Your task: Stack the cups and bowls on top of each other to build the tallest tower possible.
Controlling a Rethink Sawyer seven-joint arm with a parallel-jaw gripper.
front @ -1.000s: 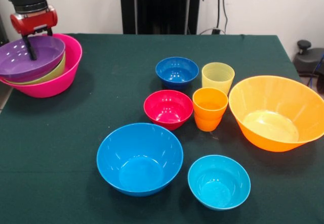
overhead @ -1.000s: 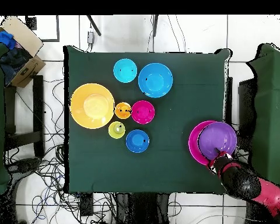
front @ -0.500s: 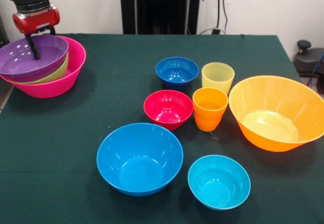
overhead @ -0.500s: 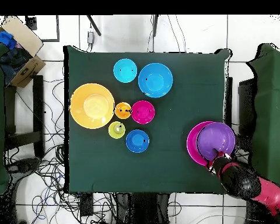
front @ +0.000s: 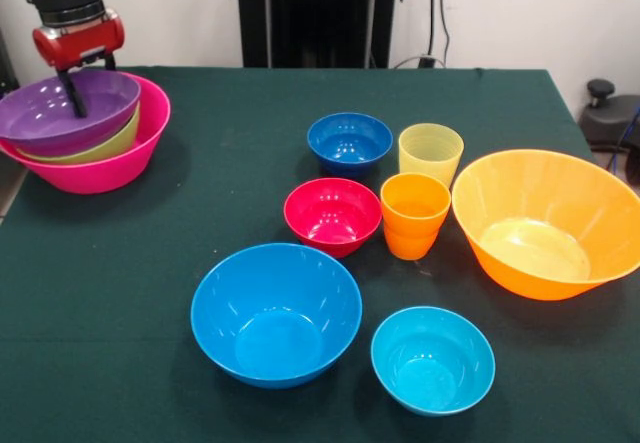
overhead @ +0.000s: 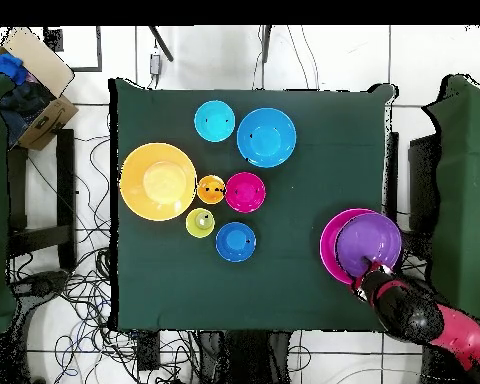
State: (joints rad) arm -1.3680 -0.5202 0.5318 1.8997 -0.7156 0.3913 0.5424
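Observation:
The tower stands at the table's left edge in the front view: a large pink bowl (front: 112,163) holds a lime green bowl (front: 112,140) and, on top, a purple bowl (front: 45,111) that sits tilted. My gripper (front: 77,96) is shut on the purple bowl's far rim, one finger inside it. In the overhead view the gripper (overhead: 375,271) is at the purple bowl's (overhead: 370,240) near rim, over the pink bowl (overhead: 331,250). The sky blue bowl (front: 275,313), red bowl (front: 333,215), dark blue bowl (front: 349,143), cyan bowl (front: 432,360), orange cup (front: 414,215) and yellow cup (front: 430,153) stand apart on the table.
A large orange bowl (front: 545,223) stands at the right of the front view. The loose bowls and cups cluster in the table's middle and right. The green cloth (front: 200,93) lies between them and the tower. The pink bowl sits close to the table's edge.
My gripper has moved a little to the right in the front view, and the purple bowl has shifted with it, further over the pink bowl.

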